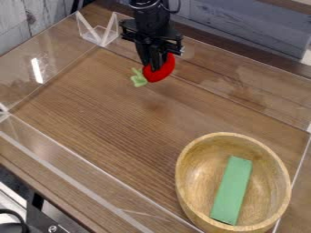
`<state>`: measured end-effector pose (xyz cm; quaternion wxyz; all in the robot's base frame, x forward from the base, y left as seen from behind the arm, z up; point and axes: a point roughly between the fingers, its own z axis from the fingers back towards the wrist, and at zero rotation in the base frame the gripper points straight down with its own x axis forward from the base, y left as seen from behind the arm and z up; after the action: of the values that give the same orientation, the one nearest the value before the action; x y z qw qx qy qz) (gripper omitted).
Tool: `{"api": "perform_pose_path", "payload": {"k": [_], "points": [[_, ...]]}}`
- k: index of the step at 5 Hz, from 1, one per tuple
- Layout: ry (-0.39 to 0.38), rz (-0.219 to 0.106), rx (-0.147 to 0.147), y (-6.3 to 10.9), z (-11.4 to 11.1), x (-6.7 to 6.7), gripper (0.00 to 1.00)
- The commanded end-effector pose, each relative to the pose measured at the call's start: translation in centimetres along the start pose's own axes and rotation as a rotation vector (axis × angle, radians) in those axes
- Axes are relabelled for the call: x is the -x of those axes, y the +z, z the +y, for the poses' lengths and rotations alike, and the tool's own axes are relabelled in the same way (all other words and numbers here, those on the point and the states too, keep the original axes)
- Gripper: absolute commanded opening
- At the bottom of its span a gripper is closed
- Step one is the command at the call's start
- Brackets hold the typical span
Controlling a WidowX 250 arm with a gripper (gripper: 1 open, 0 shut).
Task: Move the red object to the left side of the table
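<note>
The red object (159,70) is sitting between the gripper's (155,67) fingers over the table's (109,127) far middle. A block (232,189) is lying inside a bowl (195,162) at the near right corner.

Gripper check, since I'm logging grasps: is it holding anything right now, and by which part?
Yes. The gripper is shut on the red object, pinching its red body from above; the green leafy end sticks out free to the side.
</note>
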<state>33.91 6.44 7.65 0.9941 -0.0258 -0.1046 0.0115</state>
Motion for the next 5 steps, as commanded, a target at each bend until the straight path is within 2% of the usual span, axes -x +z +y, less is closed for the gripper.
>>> {"api": "perform_pose_path", "payload": {"k": [1, 2, 4, 5], "points": [[0.023, -0.073, -0.016, 3.6, 1.2, -0.3, 0.0], [0.05, -0.079, -0.021, 5.3, 2.5, 1.0, 0.0], [0.033, -0.07, -0.036, 4.0, 8.4, 3.4, 0.0], [0.007, -0.06, -0.036, 2.5, 9.6, 3.6, 0.0]]}}
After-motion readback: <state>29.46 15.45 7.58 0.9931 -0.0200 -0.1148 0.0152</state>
